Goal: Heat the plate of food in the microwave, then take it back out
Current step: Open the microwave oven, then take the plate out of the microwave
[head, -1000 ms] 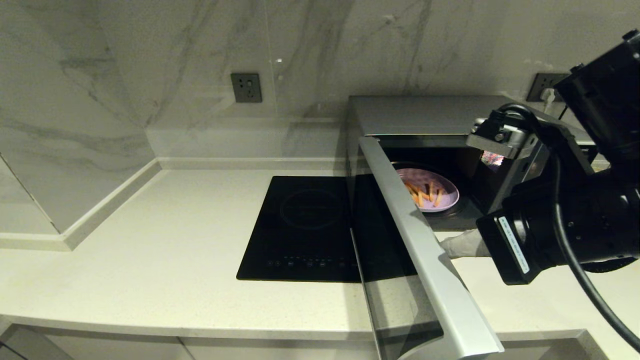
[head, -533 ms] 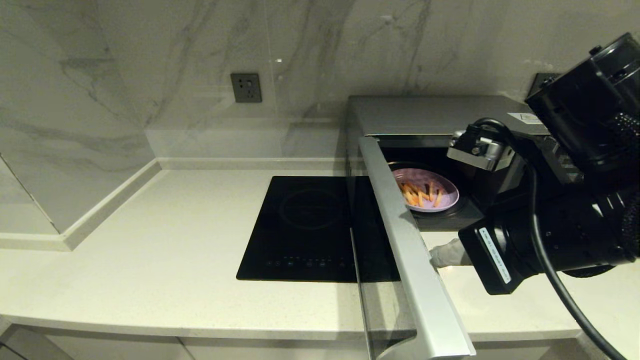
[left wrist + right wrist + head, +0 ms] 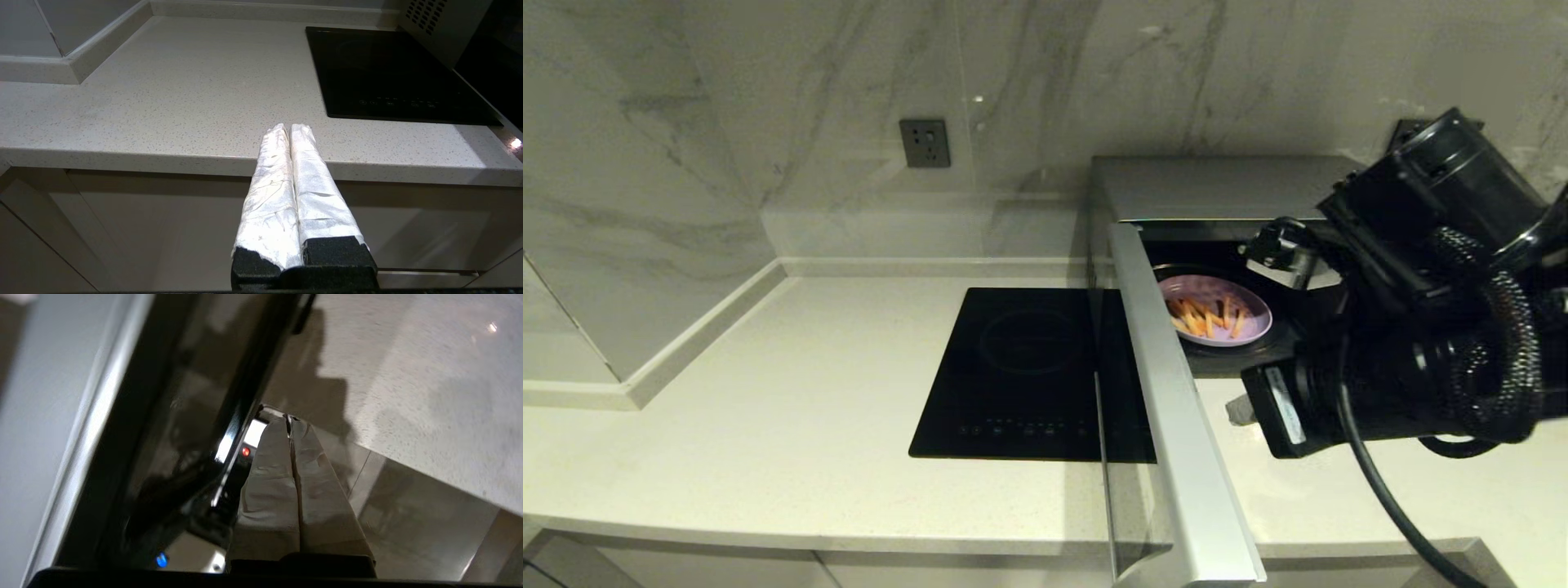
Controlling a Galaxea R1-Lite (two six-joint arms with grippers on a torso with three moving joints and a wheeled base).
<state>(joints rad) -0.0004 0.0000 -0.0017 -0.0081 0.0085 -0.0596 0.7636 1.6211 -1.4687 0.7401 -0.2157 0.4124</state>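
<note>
The silver microwave (image 3: 1217, 188) stands at the back right with its door (image 3: 1168, 392) swung out towards me. Inside it, on the turntable, sits the lavender plate of food (image 3: 1215, 309) with orange fry sticks. My right gripper (image 3: 1238, 408) is well above the counter in front of the cavity, on the inner side of the door. Its white-wrapped fingers are shut, with nothing between them. In the right wrist view the right gripper (image 3: 290, 419) has its tips close by the door's dark glass (image 3: 163, 428). My left gripper (image 3: 290, 127) is shut and parked higher than the counter's front edge.
A flat black induction cooktop (image 3: 1029, 367) is set into the counter left of the microwave, partly behind the door. A wall socket (image 3: 925, 143) is on the marble backsplash. The pale counter (image 3: 768, 408) stretches to the left, bounded by a corner wall.
The door's free end has swung leftward, opening wider. My right arm and gripper have moved left along with it, on its inner side. The plate stays put.
</note>
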